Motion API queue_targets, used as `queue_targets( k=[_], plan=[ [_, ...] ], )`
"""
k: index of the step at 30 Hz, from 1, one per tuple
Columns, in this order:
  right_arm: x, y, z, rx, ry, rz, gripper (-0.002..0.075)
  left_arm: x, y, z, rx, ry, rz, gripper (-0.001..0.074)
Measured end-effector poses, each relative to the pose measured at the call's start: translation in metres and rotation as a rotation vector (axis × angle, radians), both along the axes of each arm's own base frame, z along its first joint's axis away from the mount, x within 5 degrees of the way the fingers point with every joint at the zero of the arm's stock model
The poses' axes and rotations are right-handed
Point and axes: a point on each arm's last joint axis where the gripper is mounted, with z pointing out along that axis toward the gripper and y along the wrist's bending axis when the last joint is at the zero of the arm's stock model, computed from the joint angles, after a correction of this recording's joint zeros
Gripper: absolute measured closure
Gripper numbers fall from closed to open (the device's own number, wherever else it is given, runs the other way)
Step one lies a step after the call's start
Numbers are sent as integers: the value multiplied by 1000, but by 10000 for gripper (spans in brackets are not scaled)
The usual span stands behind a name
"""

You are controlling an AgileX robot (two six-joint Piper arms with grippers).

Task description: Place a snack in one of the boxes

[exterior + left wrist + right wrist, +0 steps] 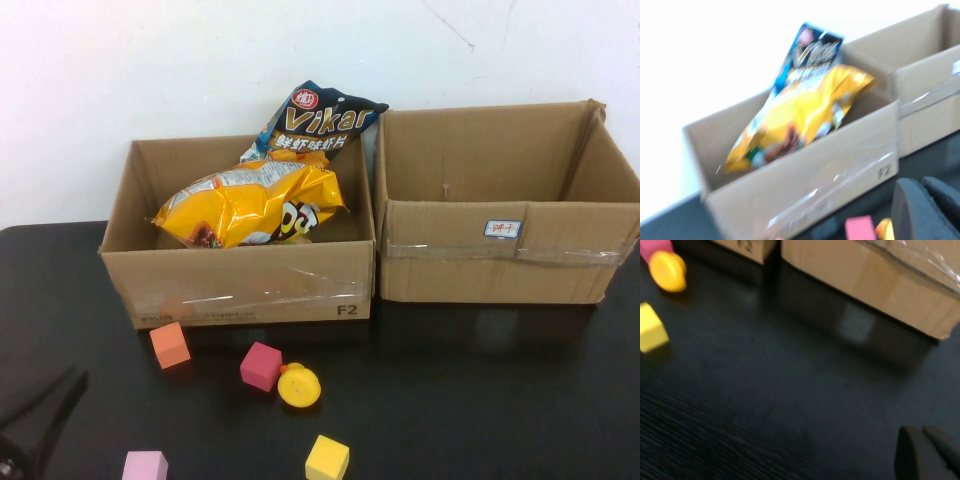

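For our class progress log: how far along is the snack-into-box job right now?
Looks done: the yellow snack bag and Vikar bag sit in the left box. Nothing in hand: left gripper high above the table's near-left; right gripper above bare table. Right box looks empty.

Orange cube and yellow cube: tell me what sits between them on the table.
In the high view, the magenta cube and the yellow round toy lie between the orange cube and the yellow cube. Left gripper sits bottom-left; right gripper hovers over bare table.
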Motion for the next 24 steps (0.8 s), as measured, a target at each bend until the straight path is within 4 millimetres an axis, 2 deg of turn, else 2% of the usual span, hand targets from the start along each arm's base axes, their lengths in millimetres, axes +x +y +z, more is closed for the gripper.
queue_targets(
  k=[7, 24],
  plan=[
    [-2, 1, 0, 49, -28, 21, 727, -5, -10, 7, 43, -110, -135, 736],
    [-3, 0, 0, 49, -29, 19, 727, -6, -12, 7, 58, -131, -161, 736]
  ],
)
